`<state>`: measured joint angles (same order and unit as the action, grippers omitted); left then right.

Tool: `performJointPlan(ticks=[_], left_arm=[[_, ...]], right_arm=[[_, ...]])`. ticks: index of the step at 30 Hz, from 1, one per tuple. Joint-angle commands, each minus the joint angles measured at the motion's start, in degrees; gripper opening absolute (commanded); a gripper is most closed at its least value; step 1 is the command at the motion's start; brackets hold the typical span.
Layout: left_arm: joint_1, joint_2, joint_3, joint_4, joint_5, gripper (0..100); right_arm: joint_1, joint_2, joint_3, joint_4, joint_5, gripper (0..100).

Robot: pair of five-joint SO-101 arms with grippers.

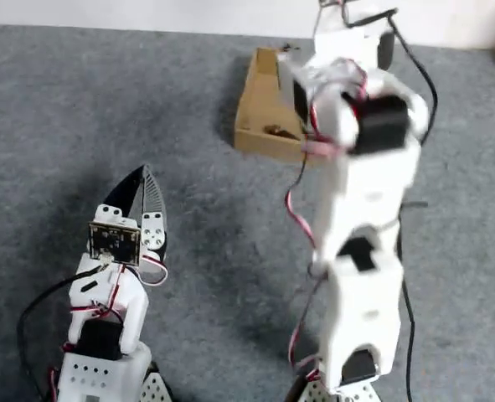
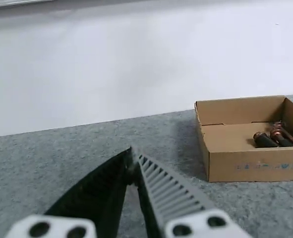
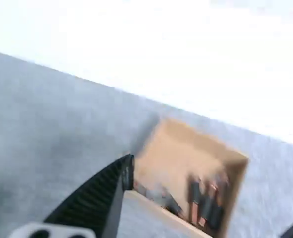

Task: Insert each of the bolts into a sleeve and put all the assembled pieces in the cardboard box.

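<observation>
The cardboard box (image 1: 262, 100) stands at the far middle of the grey carpet. Several dark sleeves with copper-coloured bolts (image 2: 272, 138) lie inside it, in a corner. The right arm stretches over the box, and in the right wrist view my right gripper (image 3: 213, 193) hangs open above the box (image 3: 181, 148), with the assembled pieces (image 3: 205, 201) below and nothing between its fingers. My left gripper (image 1: 143, 174) sits at the near left, shut and empty, pointing toward the far side. In the left wrist view its fingertips (image 2: 132, 152) meet, well away from the box (image 2: 245, 166).
Grey carpet (image 1: 79, 117) covers the work surface. A white wall (image 2: 136, 59) runs along the far edge behind the box. The right arm's white body (image 1: 368, 218) and cables span the right half.
</observation>
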<state>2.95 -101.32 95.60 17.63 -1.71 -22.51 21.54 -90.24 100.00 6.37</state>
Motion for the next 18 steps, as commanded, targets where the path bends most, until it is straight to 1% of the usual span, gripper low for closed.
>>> performJointPlan(ticks=[1, 3, 6, 9, 10, 14, 18], left_arm=[[-3.9, -0.4, -5.5, 4.1, 0.5, 1], [-8.2, -0.4, -12.4, 10.9, 2.2, 1], [-17.5, -0.4, -24.9, 22.3, 2.9, 1], [-26.9, -0.4, -34.9, 31.8, 2.5, 1], [-30.1, -0.4, -37.0, 33.9, 2.0, 1], [-40.2, -0.4, -42.7, 38.6, -5.3, 1], [-54.1, -0.4, -48.7, 42.9, -7.6, 1]], right_arm=[[-6.7, -17.1, 16.4, 1.3, -0.6, 46.4], [-11.1, -26.8, 29.5, 1.1, -0.6, 46.4], [-17.5, -39.5, 47.4, 0.7, -0.4, 46.4], [-21.2, -49.4, 64.4, -2.9, -0.4, 46.4], [-21.6, -51.6, 70.0, -4.9, -0.4, 46.4], [-21.4, -55.0, 91.3, -14.6, -0.4, 46.4], [-22.3, -53.2, 107.7, -25.7, -0.4, 46.4]])
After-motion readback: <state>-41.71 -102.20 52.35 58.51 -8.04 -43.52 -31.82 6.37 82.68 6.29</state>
